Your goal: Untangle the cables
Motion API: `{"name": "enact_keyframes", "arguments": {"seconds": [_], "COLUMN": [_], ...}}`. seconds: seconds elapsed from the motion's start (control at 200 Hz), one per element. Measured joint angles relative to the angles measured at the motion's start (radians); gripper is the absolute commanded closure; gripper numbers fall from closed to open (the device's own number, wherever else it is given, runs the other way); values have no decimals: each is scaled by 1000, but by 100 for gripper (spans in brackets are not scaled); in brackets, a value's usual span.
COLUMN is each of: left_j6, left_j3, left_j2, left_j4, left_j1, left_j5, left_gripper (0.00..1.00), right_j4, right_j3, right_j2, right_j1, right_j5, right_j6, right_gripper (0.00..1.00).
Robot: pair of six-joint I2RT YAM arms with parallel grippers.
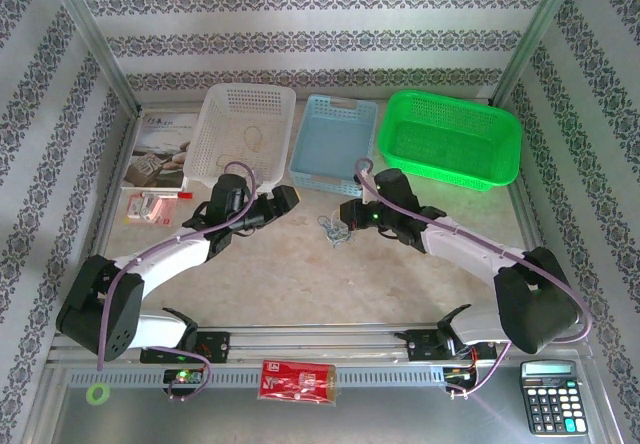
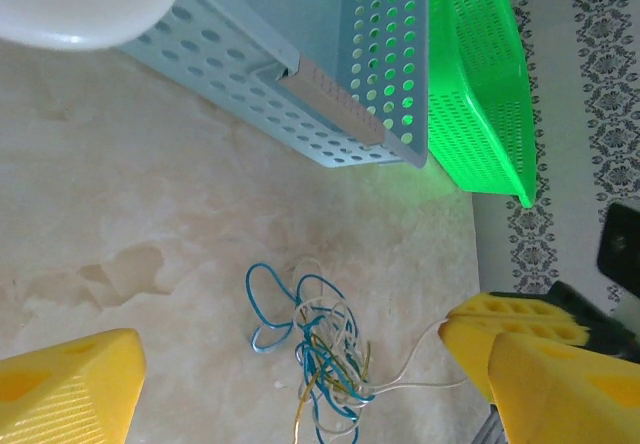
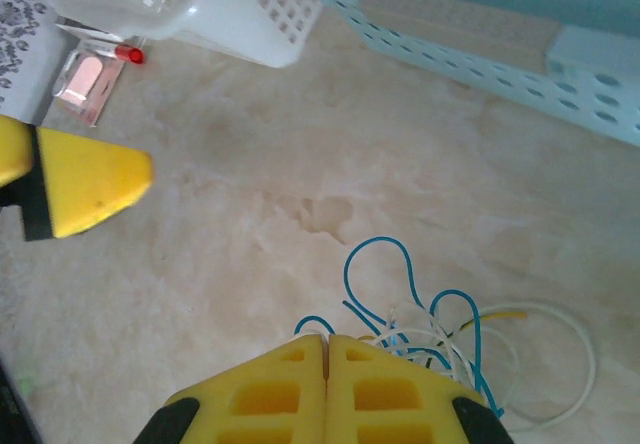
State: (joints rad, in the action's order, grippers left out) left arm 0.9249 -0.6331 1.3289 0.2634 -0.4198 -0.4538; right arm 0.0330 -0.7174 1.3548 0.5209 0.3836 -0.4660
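Observation:
The cables [image 1: 335, 229] are a small tangle of thin blue, white and yellow cords on the beige table, between the two grippers. In the left wrist view the cables [image 2: 325, 349] lie between my left gripper's [image 2: 318, 394] wide-apart yellow fingers [image 2: 60, 389], but it is open short of them and above the table. Two white strands run off to my right gripper [image 2: 462, 326]. My right gripper [image 3: 326, 338] has its fingers pressed together at the near edge of the cables [image 3: 440, 329], apparently pinching a white strand. From above, the left gripper [image 1: 289, 198] and right gripper [image 1: 349, 214] face each other.
Behind the cables stand a white basket [image 1: 245, 114], a light blue basket [image 1: 335, 139] and a green basket [image 1: 450, 134]. A booklet [image 1: 160, 144] and a small packet [image 1: 150, 206] lie at the left. A calculator [image 1: 548, 394] and a red packet [image 1: 298, 379] sit by the near rail.

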Motion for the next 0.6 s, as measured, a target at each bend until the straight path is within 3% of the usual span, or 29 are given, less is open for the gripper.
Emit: {"name": "enact_keyframes", "arguments": {"seconds": [0.38,0.6], "left_j6": [-35,-28], "left_j3": [-88,-123], "left_j2": [71,161], "left_j4": [-87,-99], "left_j1": [-59,-106], "left_j5": [29,32], "left_gripper": [12,15], "right_j4": [79,96], "right_j3": [185,200], "right_j2": [-129,-223], "right_j1": [-9,-29], "right_j5": [-1,-3], "right_j6": [-37,-58], "right_gripper": [100,100]}}
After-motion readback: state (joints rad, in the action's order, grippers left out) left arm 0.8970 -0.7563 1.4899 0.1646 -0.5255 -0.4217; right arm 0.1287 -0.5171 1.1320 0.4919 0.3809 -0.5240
